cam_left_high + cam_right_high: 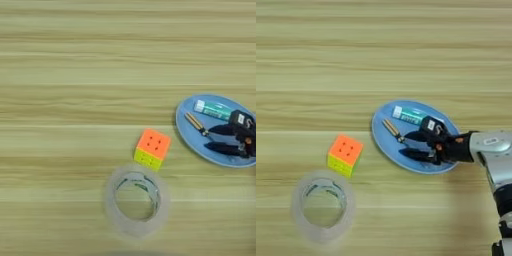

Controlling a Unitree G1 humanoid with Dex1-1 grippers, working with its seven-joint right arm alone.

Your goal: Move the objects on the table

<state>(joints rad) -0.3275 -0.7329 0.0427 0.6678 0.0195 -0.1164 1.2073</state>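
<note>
Now gripper [412, 145] open, empty, over blue plate [387, 146], beside stick [392, 129] and tube [409, 115].

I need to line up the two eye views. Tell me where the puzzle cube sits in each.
Left eye view: puzzle cube right of centre, just above the tape ring.
Right eye view: the cube is left of centre, up and right of the ring.
Shared landmark: the blue plate to the cube's right.

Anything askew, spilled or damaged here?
Nothing stands out. The thin gold-brown stick and white tube with green label lie in the blue oval plate; the orange-and-yellow puzzle cube and clear tape ring sit intact.
</note>
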